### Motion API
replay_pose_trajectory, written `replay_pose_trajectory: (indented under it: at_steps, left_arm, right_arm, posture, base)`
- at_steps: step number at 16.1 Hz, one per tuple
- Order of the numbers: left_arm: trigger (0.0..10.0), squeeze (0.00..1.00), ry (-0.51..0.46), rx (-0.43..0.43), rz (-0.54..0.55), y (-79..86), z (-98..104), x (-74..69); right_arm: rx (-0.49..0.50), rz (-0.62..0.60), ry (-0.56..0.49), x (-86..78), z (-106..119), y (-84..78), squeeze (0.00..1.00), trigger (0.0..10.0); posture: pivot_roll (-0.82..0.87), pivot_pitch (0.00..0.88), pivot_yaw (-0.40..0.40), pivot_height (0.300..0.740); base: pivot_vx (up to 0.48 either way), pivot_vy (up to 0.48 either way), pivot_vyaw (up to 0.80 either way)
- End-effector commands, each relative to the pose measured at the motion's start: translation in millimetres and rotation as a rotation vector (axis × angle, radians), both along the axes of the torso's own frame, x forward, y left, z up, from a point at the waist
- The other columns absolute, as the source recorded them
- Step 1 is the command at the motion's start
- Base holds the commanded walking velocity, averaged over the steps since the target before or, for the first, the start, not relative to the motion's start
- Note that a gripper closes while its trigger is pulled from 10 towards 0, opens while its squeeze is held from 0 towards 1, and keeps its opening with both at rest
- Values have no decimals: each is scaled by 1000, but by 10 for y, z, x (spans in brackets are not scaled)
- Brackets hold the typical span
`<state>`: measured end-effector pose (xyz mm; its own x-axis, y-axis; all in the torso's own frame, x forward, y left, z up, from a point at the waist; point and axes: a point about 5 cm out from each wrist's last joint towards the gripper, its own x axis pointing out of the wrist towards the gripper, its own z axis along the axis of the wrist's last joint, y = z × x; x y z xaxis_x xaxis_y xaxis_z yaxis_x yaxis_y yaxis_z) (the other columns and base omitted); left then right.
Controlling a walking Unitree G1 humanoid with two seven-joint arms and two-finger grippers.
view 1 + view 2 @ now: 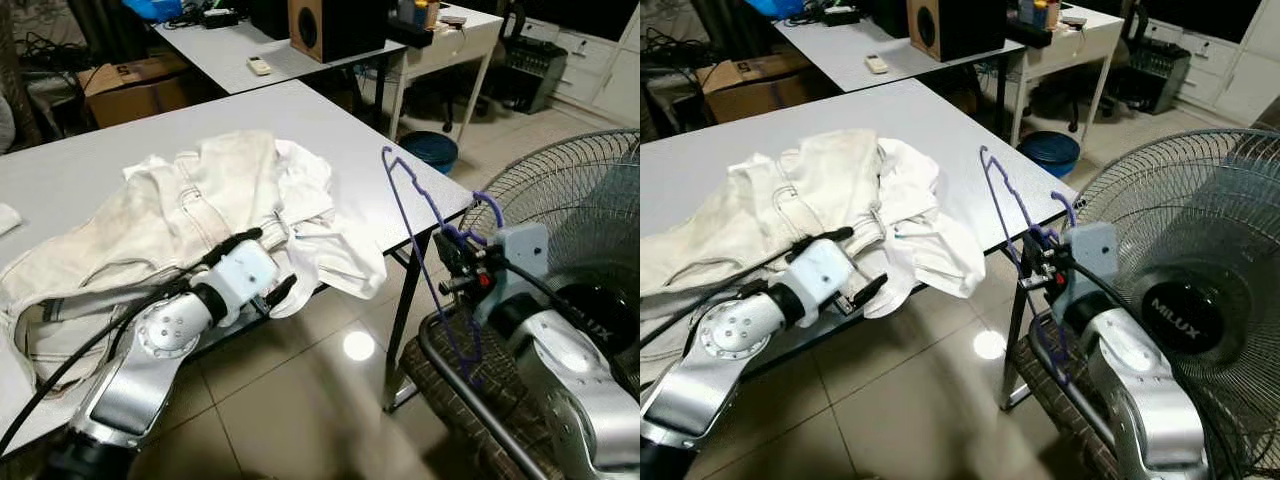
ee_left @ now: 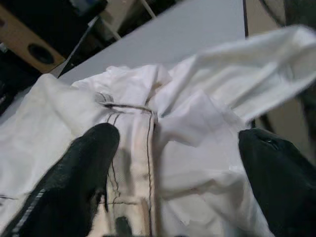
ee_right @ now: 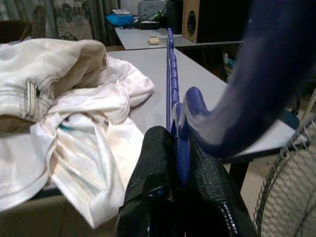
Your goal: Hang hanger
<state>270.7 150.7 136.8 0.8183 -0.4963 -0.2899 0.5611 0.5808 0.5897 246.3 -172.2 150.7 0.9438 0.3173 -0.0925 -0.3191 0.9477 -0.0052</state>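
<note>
Because the white table (image 1: 330, 130) carries the whole job, its near edge sits just ahead of both sets of fingers, a reach away without walking. Off to the right stands a big pedestal fan (image 1: 1200, 290), close behind the right arm and something an elbow could brush. Heaped on the table is a pile of pale garments (image 1: 190, 220), cream trousers with a white shirt (image 1: 325, 255) spilling over the edge; it lies loose and unsorted, probably waiting to go on the hanger.

Beside the overhanging shirt is the left gripper (image 1: 263, 268), its two black fingers spread wide, one finger (image 2: 84, 168) over the trouser seam and the other out past the shirt folds. That stance looks like an approach to pinch cloth, though nothing is between them yet.

Smallest is the purple hanger (image 1: 425, 230), a thin wire frame held upright off the table corner. Pinched shut on its wire near the hook, the right gripper (image 1: 1042, 262) keeps the frame standing ahead of the fingers, likely so the open shoulder faces the clothes.
</note>
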Motion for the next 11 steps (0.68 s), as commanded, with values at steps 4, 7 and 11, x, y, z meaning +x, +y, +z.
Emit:
replay_pose_trajectory:
  at_steps: [4,7,11]
  left_arm:
    - [0,0,-95,199,167,235,-13,54]
    - [0,0,-192,233,259,324,75,-35]
    - [0,0,-188,220,234,266,32,-201]
  right_arm:
    - [-13,-42,-4,-56,17,-40,0,10000]
    - [-2,-48,-5,-73,22,3,0,10000]
    - [16,-24,7,-19,-33,69,0,10000]
  posture:
    - [-197,0,88,740]
    - [-174,0,88,740]
    - [-117,0,67,740]
  base:
    - [0,0,0]
    - [0,0,0]
    - [0,0,0]
